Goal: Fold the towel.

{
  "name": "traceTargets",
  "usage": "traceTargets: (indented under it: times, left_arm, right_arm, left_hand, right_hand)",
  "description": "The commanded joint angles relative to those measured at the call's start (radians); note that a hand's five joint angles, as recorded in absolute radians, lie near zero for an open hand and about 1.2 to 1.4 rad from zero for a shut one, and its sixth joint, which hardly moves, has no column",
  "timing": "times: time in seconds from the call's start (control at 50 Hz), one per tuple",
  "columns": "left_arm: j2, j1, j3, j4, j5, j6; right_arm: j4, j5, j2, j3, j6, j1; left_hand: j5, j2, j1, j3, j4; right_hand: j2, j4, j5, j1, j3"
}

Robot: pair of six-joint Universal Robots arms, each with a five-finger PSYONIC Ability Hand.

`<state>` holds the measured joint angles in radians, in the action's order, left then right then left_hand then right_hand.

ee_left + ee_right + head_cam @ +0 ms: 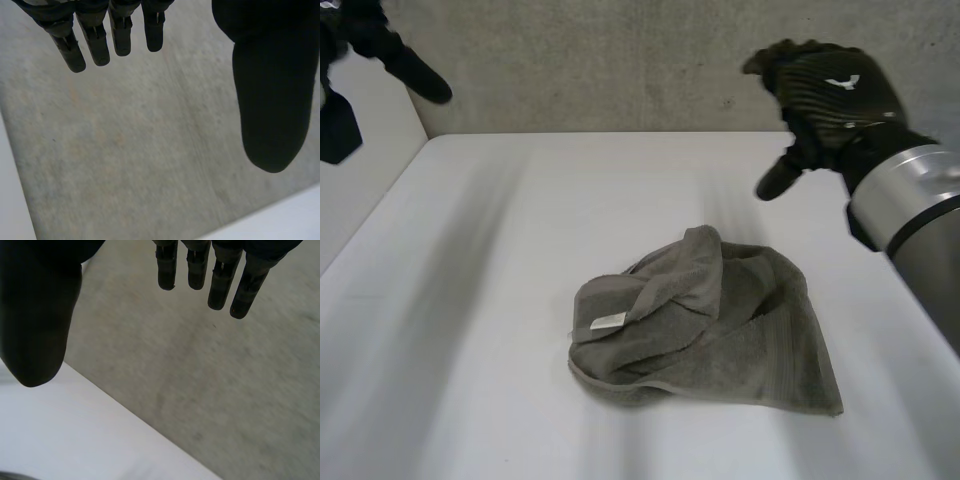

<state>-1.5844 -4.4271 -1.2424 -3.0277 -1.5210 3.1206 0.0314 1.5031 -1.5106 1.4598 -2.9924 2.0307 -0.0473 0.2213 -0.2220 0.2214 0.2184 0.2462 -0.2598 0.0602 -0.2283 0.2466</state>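
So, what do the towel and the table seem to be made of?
The towel looks like grey-green terry cloth: matte, fuzzy surface, limp folds, a small white label. The table seems smooth white laminate or painted board, with a faint sheen; I cannot tell which.

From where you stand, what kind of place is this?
Probably a robotics lab or test cell: plain white table, raw concrete wall behind it, one crumpled grey towel as the workpiece.
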Motion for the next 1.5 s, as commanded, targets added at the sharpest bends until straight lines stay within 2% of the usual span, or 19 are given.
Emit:
traceTargets:
  times: [0.02, 0.1, 0.44, 0.58, 0.66, 0.68, 0.7, 0.74, 0.78, 0.8, 0.84, 0.92, 1.0, 1.02, 1.12, 1.16, 1.26, 1.34, 1.5]
  left_arm:
    - [-0.045, 0.075, 0.014, 0.044, -0.008, 0.087]
    - [-0.063, 0.126, 0.011, 0.046, -0.014, 0.11]
    - [-0.062, 0.138, 0.001, 0.044, -0.014, 0.108]
    - [-0.062, 0.137, -0.003, 0.041, -0.011, 0.111]
    - [-0.054, 0.141, -0.029, 0.052, 0.005, 0.121]
    - [-0.049, 0.144, -0.058, 0.056, 0.022, 0.133]
    - [-0.049, 0.144, -0.058, 0.056, 0.022, 0.133]
    - [-0.042, 0.149, -0.1, 0.066, 0.058, 0.162]
    - [-0.022, 0.155, -0.199, 0.073, 0.158, 0.266]
    - [-0.022, 0.155, -0.2, 0.073, 0.159, 0.266]
    - [-0.016, 0.144, -0.329, 0.079, 0.258, 0.389]
    - [-0.017, 0.137, -0.466, 0.07, 0.318, 0.498]
    - [-0.022, 0.12, -0.627, 0.035, 0.355, 0.599]
    - [-0.022, 0.12, -0.628, 0.035, 0.355, 0.599]
    - [-0.048, 0.109, -0.733, -0.112, 0.355, 0.607]
    - [-0.087, 0.11, -0.793, -0.234, 0.354, 0.607]
    - [-0.141, 0.126, -0.839, -0.367, 0.351, 0.607]
    - [-0.184, 0.127, -0.845, -0.402, 0.349, 0.604]
    - [-0.29, 0.141, -0.825, -0.425, 0.351, 0.601]
  right_arm:
    - [-0.088, 0.081, 0.006, -0.052, 0.006, -0.057]
    - [-0.129, 0.132, 0.01, -0.079, 0.006, -0.063]
    - [-0.173, 0.129, 0.024, -0.118, -0.007, -0.089]
    - [-0.173, 0.1, 0.024, -0.121, 0.016, -0.081]
    - [-0.198, 0.06, 0.024, -0.124, 0.087, -0.084]
    - [-0.237, 0.034, 0.027, -0.113, 0.161, -0.083]
    - [-0.237, 0.034, 0.027, -0.113, 0.162, -0.083]
    - [-0.345, 0.003, 0.026, -0.087, 0.342, -0.083]
    - [-0.399, -0.004, 0.026, -0.064, 0.415, -0.078]
    - [-0.4, -0.004, 0.026, -0.064, 0.415, -0.078]
    - [-0.467, -0.018, 0.026, -0.004, 0.47, -0.069]
    - [-0.466, -0.044, 0.036, 0.079, 0.457, -0.055]
    - [-0.383, -0.144, 0.039, 0.218, 0.376, -0.046]
    - [-0.383, -0.144, 0.039, 0.218, 0.375, -0.046]
    - [-0.141, -0.234, 0.043, 0.41, 0.192, -0.032]
    - [-0.09, -0.231, 0.059, 0.437, 0.161, -0.017]
    - [0.004, -0.222, 0.157, 0.478, 0.141, 0.042]
    - [0.057, -0.21, 0.226, 0.493, 0.132, 0.049]
    - [0.219, -0.152, 0.257, 0.513, 0.132, 0.052]
  left_hand:
    - [-0.03, 0.03, -0.03, 0.03, 0.033]
    - [-0.027, 0.027, -0.027, 0.027, 0.03]
    - [-0.03, 0.03, -0.03, 0.03, 0.033]
    - [-0.039, 0.039, -0.039, 0.039, 0.042]
    - [-0.205, 0.206, -0.205, 0.206, 0.209]
    - [-0.27, 0.27, -0.27, 0.27, 0.273]
    - [-0.271, 0.271, -0.27, 0.271, 0.274]
    - [-0.315, 0.315, -0.314, 0.315, 0.318]
    - [-0.37, 0.371, -0.37, 0.37, 0.373]
    - [-0.37, 0.371, -0.37, 0.371, 0.374]
    - [-0.417, 0.418, -0.417, 0.418, 0.421]
    - [-0.423, 0.424, -0.423, 0.424, 0.427]
    - [-0.414, 0.415, -0.414, 0.415, 0.418]
    - [-0.414, 0.415, -0.414, 0.415, 0.418]
    - [-0.403, 0.403, -0.403, 0.403, 0.406]
    - [-0.403, 0.403, -0.403, 0.403, 0.406]
    - [-0.406, 0.406, -0.406, 0.406, 0.409]
    - [-0.406, 0.406, -0.406, 0.406, 0.409]
    - [-0.409, 0.409, -0.408, 0.409, 0.412]
  right_hand:
    - [-0.072, 0.085, -0.06, 0.054, -0.072]
    - [-0.072, 0.085, -0.06, 0.054, -0.072]
    - [-0.072, 0.085, -0.06, 0.054, -0.072]
    - [-0.072, 0.085, -0.06, 0.054, -0.072]
    - [-0.072, 0.085, -0.06, 0.054, -0.072]
    - [-0.062, 0.076, -0.051, 0.044, -0.062]
    - [-0.061, 0.075, -0.05, 0.044, -0.062]
    - [0.02, -0.007, 0.032, -0.038, 0.02]
    - [0.079, -0.065, 0.09, -0.097, 0.079]
    - [0.079, -0.066, 0.091, -0.097, 0.079]
    - [0.269, -0.256, 0.281, -0.287, 0.269]
    - [0.303, -0.289, 0.314, -0.321, 0.302]
    - [0.285, -0.272, 0.297, -0.303, 0.285]
    - [0.285, -0.271, 0.296, -0.303, 0.285]
    - [0.229, -0.216, 0.241, -0.247, 0.229]
    - [0.229, -0.216, 0.241, -0.247, 0.229]
    - [0.218, -0.204, 0.229, -0.235, 0.217]
    - [0.162, -0.148, 0.173, -0.18, 0.162]
    - [0.173, -0.16, 0.185, -0.191, 0.173]
